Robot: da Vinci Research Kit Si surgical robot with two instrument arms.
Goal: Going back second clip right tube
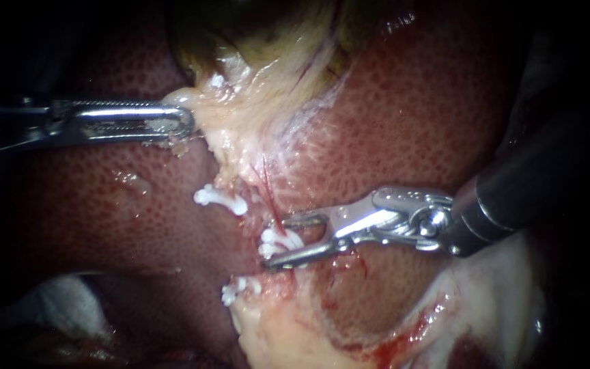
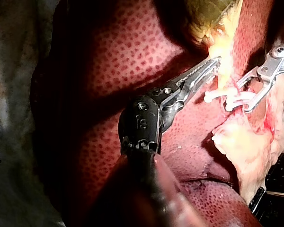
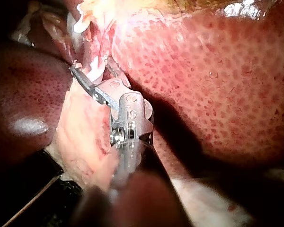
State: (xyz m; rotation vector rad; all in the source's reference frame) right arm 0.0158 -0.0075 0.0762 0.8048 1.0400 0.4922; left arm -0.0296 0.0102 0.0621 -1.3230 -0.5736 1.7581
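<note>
Shiny steel left instrument, right instrument

The liver was deep red-brown, stippled all over with fine darker dots. The gallbladder showed olive-yellow, and the fatty tissue was cream, streaked here and there with red. The clips were plain white, the tube a thin bright red, and the left instrument and right instrument shone silver, the right's shaft dark grey.

Greyish pale cloth at the edge, darkness beyond the lit patch
</note>
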